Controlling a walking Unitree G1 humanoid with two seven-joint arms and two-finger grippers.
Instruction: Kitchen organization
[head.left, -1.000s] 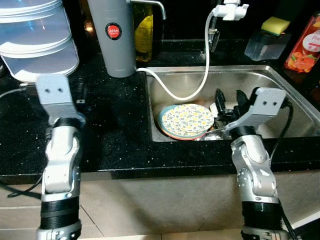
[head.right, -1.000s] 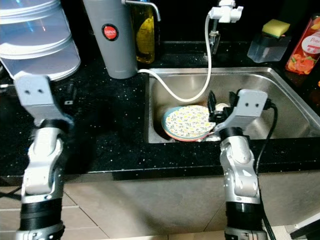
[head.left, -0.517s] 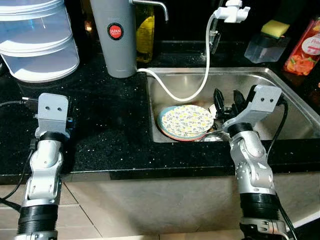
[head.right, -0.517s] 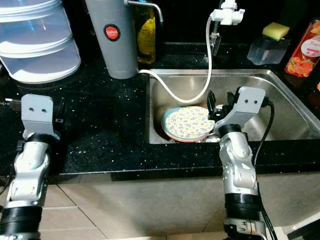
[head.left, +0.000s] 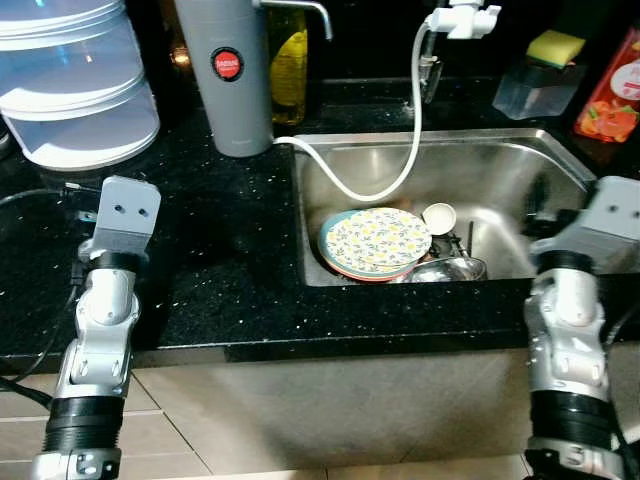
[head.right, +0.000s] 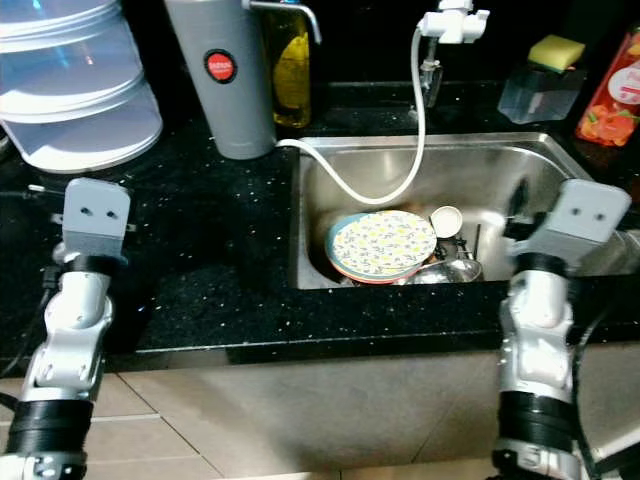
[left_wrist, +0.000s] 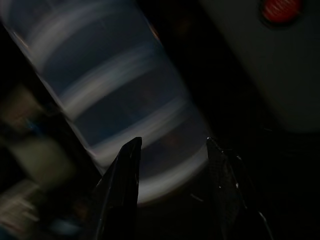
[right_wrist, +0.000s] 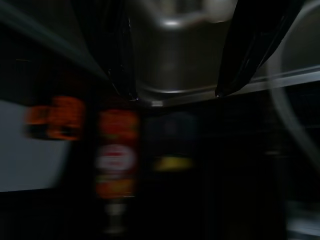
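Now, sink (head.left: 520, 150): flowered plate (head.left: 375, 240), cup (head.left: 438, 216) at its right edge.
Right gripper (right_wrist: 175, 92): fingers apart, empty.
Left gripper (left_wrist: 172, 160): spread, empty.
Advice: approach plate rim low, squarely.

Yellow-flowered plate (head.left: 377, 240), steel sink (head.left: 500, 170), speckled black counter (head.left: 220, 250), grey dispenser (head.left: 225, 75)

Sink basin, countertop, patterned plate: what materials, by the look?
Sink basin: brushed stainless steel, going by the grey metallic sheen. Countertop: polished black stone or composite, with glossy light flecks. Patterned plate: probably glazed ceramic, though melamine is possible; smooth printed floral face.
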